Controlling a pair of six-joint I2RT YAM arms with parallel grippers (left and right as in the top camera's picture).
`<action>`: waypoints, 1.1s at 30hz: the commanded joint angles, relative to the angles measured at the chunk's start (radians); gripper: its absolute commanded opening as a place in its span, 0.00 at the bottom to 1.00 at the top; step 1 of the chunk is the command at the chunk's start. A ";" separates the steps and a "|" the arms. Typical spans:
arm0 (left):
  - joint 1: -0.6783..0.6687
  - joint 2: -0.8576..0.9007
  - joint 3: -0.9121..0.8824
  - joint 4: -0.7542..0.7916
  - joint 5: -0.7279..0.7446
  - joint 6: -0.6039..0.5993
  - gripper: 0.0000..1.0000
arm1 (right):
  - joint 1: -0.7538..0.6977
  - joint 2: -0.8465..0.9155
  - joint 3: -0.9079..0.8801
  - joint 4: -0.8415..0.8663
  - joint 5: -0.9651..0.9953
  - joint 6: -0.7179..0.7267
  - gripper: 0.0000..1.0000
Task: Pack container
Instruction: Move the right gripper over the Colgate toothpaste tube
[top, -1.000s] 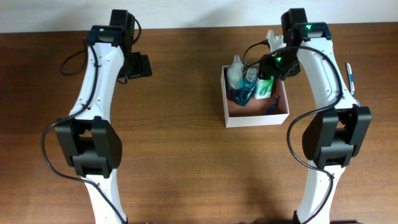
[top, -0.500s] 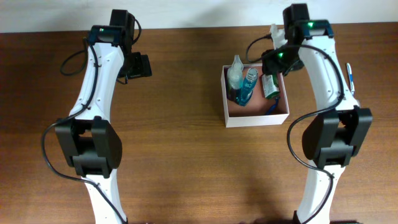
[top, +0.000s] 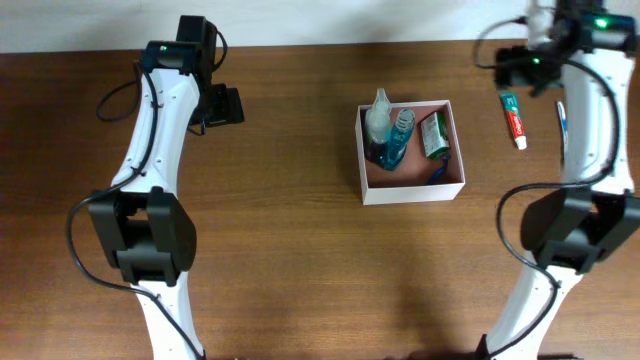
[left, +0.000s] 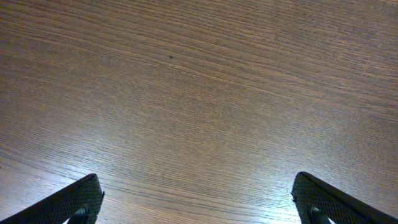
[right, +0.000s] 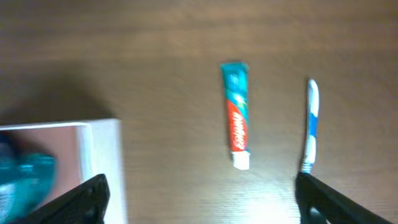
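The container (top: 412, 191) is a square white-walled box with a pinkish-brown inside, at centre right of the table. It holds a clear spray bottle (top: 378, 118), a blue bottle (top: 395, 148) and a green and white box. A red and teal toothpaste tube (top: 513, 118) lies on the table to its right. My right gripper (top: 522, 68) hovers open and empty behind that tube. In the right wrist view the open gripper (right: 202, 202) faces the toothpaste tube (right: 236, 118), with the container's corner (right: 102, 162) at left. My left gripper (top: 228, 105) (left: 199, 202) is open and empty over bare wood.
A blue and white toothbrush (right: 311, 124) lies right of the toothpaste; from overhead the toothbrush (top: 561, 122) is partly hidden by my right arm. A small blue item (top: 440, 170) lies in the container's front right corner.
My right gripper has left the green and white box in the container, opened, and moved up and to the back right, uncovering the toothpaste tube. The left arm has not moved.
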 joint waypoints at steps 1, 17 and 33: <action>0.003 -0.010 -0.003 0.002 0.000 -0.010 0.99 | -0.031 0.060 -0.100 0.027 -0.035 -0.019 0.97; 0.003 -0.010 -0.003 0.002 0.000 -0.010 0.99 | -0.042 0.171 -0.207 0.274 -0.037 -0.119 0.99; 0.003 -0.010 -0.003 0.002 0.000 -0.010 0.99 | -0.068 0.269 -0.207 0.280 -0.012 -0.147 1.00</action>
